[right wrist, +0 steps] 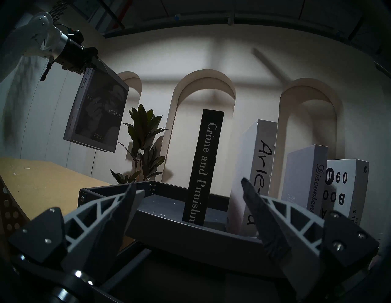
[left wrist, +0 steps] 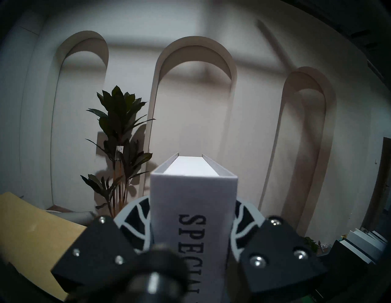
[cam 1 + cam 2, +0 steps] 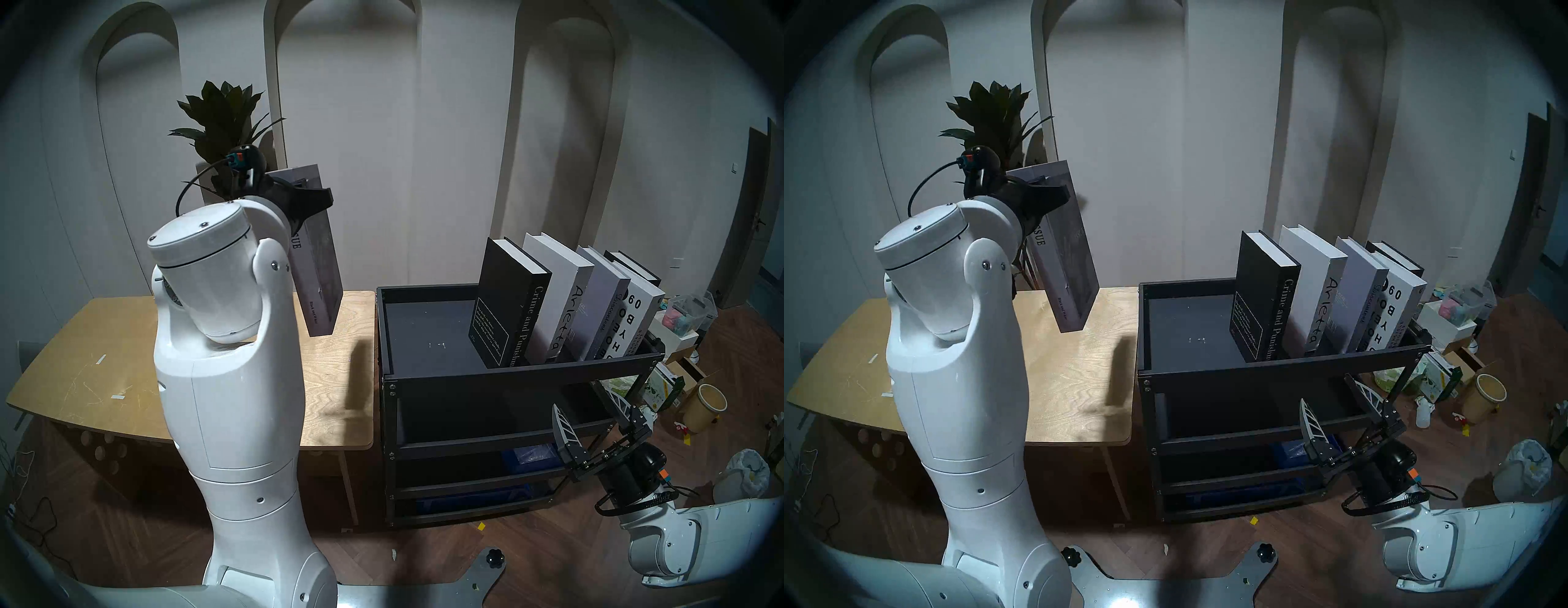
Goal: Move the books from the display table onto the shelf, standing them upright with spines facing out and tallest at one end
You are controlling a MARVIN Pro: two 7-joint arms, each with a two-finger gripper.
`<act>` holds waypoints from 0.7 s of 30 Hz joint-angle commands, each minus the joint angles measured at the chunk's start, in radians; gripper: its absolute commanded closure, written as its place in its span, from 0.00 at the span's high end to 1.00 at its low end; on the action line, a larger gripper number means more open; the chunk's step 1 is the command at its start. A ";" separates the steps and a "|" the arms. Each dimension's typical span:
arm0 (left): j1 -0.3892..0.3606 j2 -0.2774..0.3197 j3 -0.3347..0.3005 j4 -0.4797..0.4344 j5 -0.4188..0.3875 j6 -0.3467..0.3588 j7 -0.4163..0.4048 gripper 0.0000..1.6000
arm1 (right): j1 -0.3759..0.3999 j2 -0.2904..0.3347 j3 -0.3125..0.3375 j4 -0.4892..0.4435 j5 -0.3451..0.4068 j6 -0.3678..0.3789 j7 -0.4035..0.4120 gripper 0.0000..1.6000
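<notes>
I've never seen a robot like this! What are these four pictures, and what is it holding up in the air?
It is a robot with two arms. Two pictures come from cameras on its head, looking down; the other two come from a camera on each wrist. The left hand is shut on a grey book with SPECIAL ISSUE on its spine, held in the air above the wooden table. The table has no other books on it. On the black shelf five books stand in a row, leaning a bit, spines facing the robot. The right hand is open and empty, low in front of the shelf. A plant stands behind the table.
</notes>
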 commanded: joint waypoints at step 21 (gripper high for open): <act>0.012 0.033 0.207 0.097 -0.460 -0.190 0.411 0.00 | -0.027 0.012 0.025 -0.014 0.000 -0.004 -0.016 1.00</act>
